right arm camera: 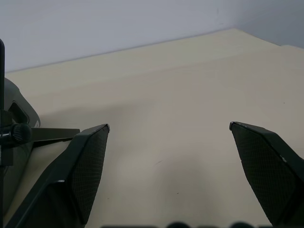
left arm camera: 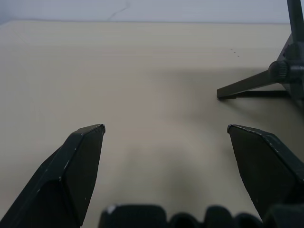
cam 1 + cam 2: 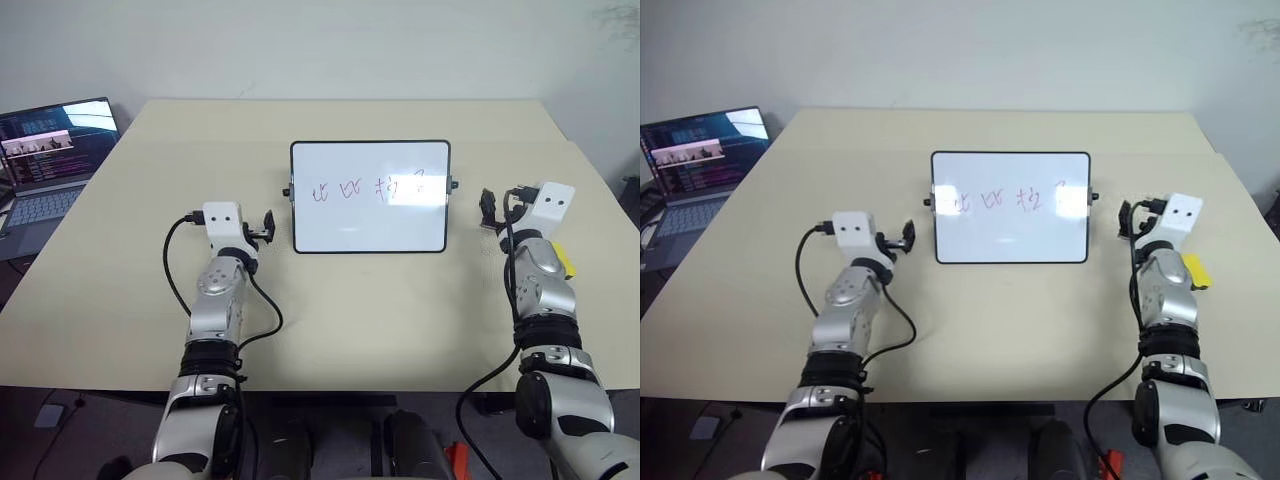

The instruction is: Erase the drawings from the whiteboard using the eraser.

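Grippers first, nearest: left gripper and right gripper both hover w/ jaws spread wide, empty, flanking the whiteboard, probably a ready pose before any pick. Eraser lies on the table just beside and partly under the right forearm, untouched, so the right arm looks best placed to fetch it. Whiteboard stands propped mid-table on its rear stand; drawings run in a row across its upper half, all intact. Laptop sits far left, lid open.

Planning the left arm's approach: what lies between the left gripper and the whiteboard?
Bare tabletop: the head views show nothing between the open left gripper and the whiteboard.
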Tool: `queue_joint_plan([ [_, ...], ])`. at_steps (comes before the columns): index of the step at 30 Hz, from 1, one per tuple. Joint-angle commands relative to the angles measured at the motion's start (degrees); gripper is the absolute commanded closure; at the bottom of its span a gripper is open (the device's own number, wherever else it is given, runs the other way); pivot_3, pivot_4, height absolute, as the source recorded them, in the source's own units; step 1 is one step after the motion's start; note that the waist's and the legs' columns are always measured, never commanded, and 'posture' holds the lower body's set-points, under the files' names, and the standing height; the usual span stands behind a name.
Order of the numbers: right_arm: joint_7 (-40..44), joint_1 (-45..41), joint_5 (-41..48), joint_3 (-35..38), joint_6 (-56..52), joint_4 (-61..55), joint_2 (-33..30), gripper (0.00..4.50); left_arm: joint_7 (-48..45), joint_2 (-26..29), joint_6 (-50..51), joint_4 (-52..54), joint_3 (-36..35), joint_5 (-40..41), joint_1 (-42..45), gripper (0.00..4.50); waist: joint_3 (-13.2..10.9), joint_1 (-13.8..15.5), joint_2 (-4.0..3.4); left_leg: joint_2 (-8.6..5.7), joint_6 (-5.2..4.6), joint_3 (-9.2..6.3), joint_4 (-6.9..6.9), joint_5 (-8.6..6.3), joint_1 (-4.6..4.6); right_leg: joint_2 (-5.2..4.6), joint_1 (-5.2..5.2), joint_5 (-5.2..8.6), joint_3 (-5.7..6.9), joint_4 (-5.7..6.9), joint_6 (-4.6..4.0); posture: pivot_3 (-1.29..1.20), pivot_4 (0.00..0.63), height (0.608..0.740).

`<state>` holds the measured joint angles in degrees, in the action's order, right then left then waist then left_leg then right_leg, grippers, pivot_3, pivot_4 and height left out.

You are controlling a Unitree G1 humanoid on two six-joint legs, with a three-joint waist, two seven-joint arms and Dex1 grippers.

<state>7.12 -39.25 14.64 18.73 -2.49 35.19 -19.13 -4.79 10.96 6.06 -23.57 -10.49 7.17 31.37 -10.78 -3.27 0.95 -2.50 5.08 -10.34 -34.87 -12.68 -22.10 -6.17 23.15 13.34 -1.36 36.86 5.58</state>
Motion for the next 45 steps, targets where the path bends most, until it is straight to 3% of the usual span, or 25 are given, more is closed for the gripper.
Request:
queue_joint_plan([
  [1, -0.35, -0.72, -0.05, 0.66, 1.08, -1.11, -0.94, 0.04, -1.62, 0.19, -0.43, 1.52, 0.43, 0.60, 0.47, 0.00, 0.00, -0.01, 0.00, 0.00, 0.00, 0.00, 0.00, 0.00, 0.00, 0.00, 0.00, 0.00, 0.00, 0.00, 0.00, 0.00, 0.150, 0.740],
  [36, 0.58, 3.33, 1.09, 0.27, -3.69, -11.35, -0.43, 0.04, -3.74, 2.62, 2.23, 5.88, -1.19, 1.82, 0.40, 0.00, 0.00, 0.01, 0.00, 0.00, 0.00, 0.02, -0.01, 0.00, 0.00, 0.00, 0.00, 0.00, -0.02, 0.00, 0.00, 0.00, 0.150, 0.740],
  [40, 4.41, 3.33, 2.19, 1.14, -10.54, -18.72, -6.79, 0.04, -15.05, 7.34, 7.73, 15.24, 0.17, 8.20, 5.60, 0.00, -0.07, 0.03, -0.01, 0.01, 0.00, 0.02, -0.02, 0.00, -0.07, 0.00, 0.06, 0.00, -0.01, 0.02, 0.00, 0.00, 0.150, 0.740],
  [45, 5.40, 1.91, 2.47, 3.02, -21.98, -15.97, -16.49, 0.04, -30.27, 12.16, 19.00, 23.70, 7.25, 15.25, 9.35, 0.00, 0.03, 0.79, -0.05, -0.03, 0.00, -0.06, -0.16, 0.00, -0.38, -0.02, 0.10, -0.01, 0.10, -0.11, 0.02, 0.00, 0.150, 0.740],
])
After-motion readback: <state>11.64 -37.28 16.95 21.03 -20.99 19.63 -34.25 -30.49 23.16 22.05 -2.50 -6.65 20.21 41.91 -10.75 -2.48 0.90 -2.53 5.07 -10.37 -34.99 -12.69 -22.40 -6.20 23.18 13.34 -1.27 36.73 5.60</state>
